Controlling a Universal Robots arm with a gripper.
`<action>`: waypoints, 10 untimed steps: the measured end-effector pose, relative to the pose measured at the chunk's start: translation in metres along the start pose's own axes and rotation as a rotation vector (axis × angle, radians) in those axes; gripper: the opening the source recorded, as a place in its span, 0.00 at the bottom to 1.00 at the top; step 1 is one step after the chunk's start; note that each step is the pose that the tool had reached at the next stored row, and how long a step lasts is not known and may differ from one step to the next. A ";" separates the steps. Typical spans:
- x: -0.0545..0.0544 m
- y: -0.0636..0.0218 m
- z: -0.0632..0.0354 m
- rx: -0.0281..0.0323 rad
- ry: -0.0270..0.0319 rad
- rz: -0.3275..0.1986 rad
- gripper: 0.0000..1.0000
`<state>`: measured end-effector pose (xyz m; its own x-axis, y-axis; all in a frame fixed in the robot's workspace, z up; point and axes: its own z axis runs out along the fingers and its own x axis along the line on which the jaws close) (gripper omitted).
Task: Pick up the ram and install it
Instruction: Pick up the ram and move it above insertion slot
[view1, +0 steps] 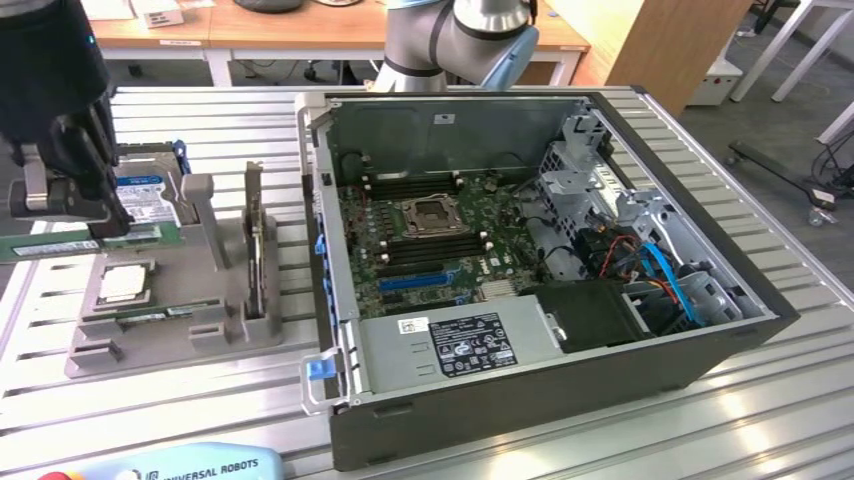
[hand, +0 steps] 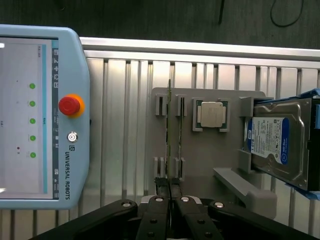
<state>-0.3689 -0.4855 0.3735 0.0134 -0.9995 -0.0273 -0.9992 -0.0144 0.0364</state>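
From the exterior view, the tool is clenched on the ram, a green stick lying level just under its fingers, over the grey holder on the counter. The hard drive stands just behind the tool, the processor chip lies just below it, and the open computer case sits well off to one side.

In the wrist view, the tool pinches the ram, which shows edge-on as a thin line running straight out ahead of the fingers, over the holder's slots. To one side of that line lie the processor chip and, farther off, the hard drive; to the other side lies the teach pendant on the counter.
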 end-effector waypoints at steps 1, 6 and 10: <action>0.000 0.0001 -0.0029 0.0005 0.0000 0.000 0.11; 0.000 0.0006 -0.0151 0.0028 0.0001 0.000 0.11; -0.001 0.0009 -0.0248 0.0046 0.0001 0.000 0.11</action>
<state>-0.3689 -0.4855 0.3983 0.0134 -0.9995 -0.0272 -0.9994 -0.0143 0.0318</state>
